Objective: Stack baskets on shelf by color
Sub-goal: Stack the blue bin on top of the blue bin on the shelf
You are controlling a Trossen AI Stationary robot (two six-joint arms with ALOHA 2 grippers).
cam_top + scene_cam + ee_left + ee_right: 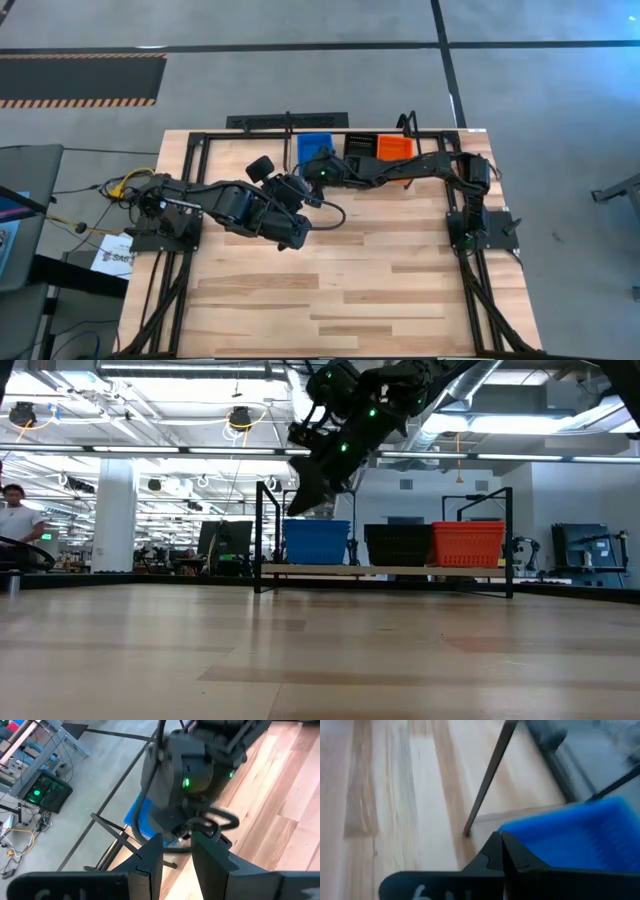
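- The baskets sit in three colour groups on the shelf at the far edge of the table: blue baskets at the left end as seen from above, black baskets in the middle, red-orange baskets at the right.
- Each group reads as one nested block from table height, so I cannot count how many are in each. The sorting by colour looks done or nearly so.
- The shelf's long axis runs side to side along the table's back edge, and the groups follow it, side walls close to touching.
- From above, each basket's longer side appears to point front to back across the board, open tops facing up.
- That packing fits three stacks between the upright end loops.
- The right gripper hangs above the near left corner of the blue group with its fingers pressed together, holding nothing. I judge it has no grip on the stack.
- The left gripper hovers over the table just in front of the shelf, aimed at the right arm's wrist. Its fingers stand a narrow gap apart with nothing between them.
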